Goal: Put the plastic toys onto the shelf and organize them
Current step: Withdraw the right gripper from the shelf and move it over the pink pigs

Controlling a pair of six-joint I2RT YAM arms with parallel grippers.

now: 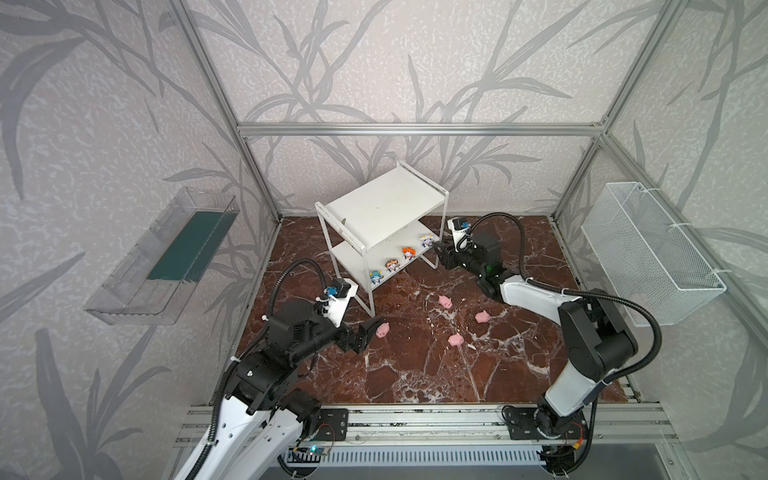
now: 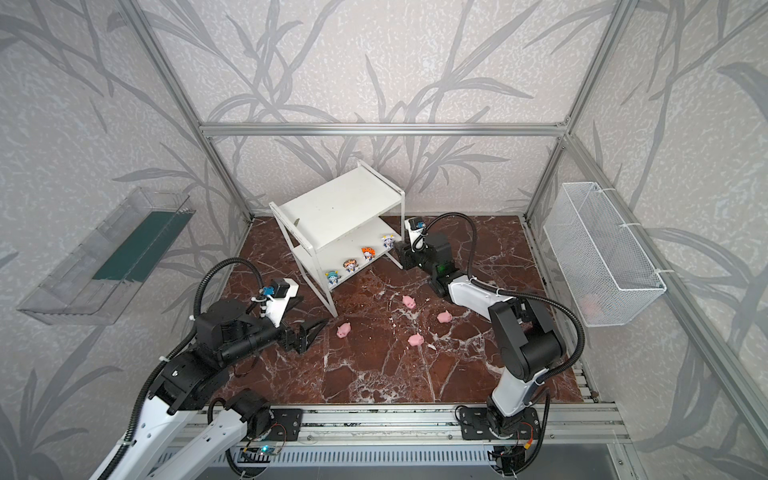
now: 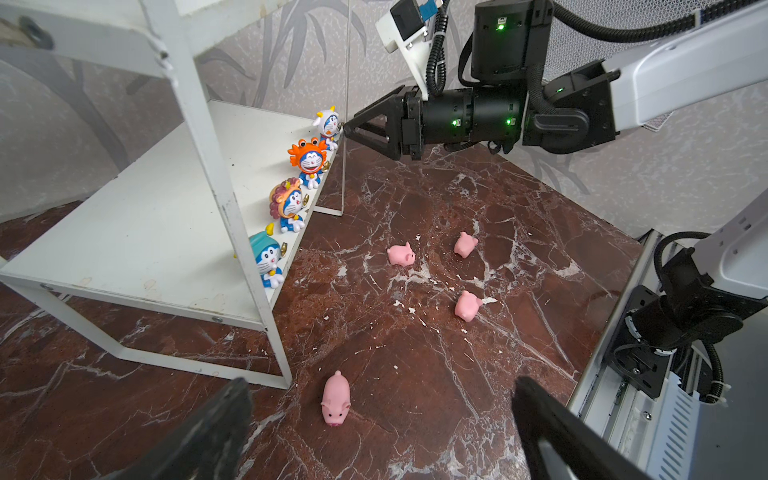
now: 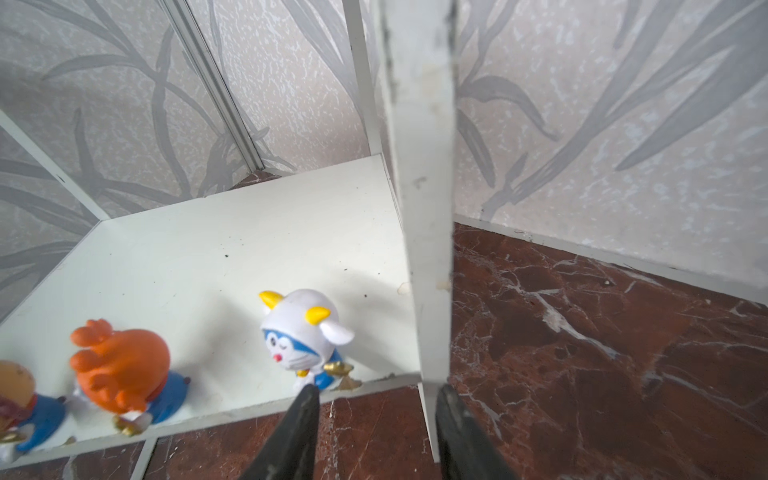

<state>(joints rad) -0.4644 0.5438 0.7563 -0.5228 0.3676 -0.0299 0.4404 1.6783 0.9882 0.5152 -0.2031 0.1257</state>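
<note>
White boards on thin tube legs form the shelf [image 1: 382, 203], which stands askew at the far middle of the red-brown marble worktop [image 1: 415, 374]. Four figurines stand in a row along the near edge of its lower board, seen in both top views. The teal figurine [image 1: 376, 277] is at the left end, then come the lion figurine [image 1: 392, 265] and the orange figurine [image 1: 408, 252], with the white figurine [image 1: 426, 240] at the right end.

The right tool [image 1: 435, 248] reaches in low from the right to that end of the board. In the right wrist view its jaws stand partly apart and grip nothing, with the shelf's corner leg just ahead of the gap. One fingertip [image 4: 307, 399] sits right at the white figurine's foot; whether it touches cannot be told. That figurine stands upright on the board.

Four pink pigs lie apart on the worktop, nearer than the shelf: the left pig [image 1: 382, 330], the far pig [image 1: 445, 301], the right pig [image 1: 482, 317] and the near pig [image 1: 456, 340]. The left tool [image 1: 370, 336] hovers just left of the left pig, jaws spread wide and empty. In the left wrist view that pig shows in the gap between the fingers [image 3: 232, 407], touching neither.

A clear bin [image 1: 166, 257] hangs on the left wall and a wire basket [image 1: 648, 257] on the right wall.
</note>
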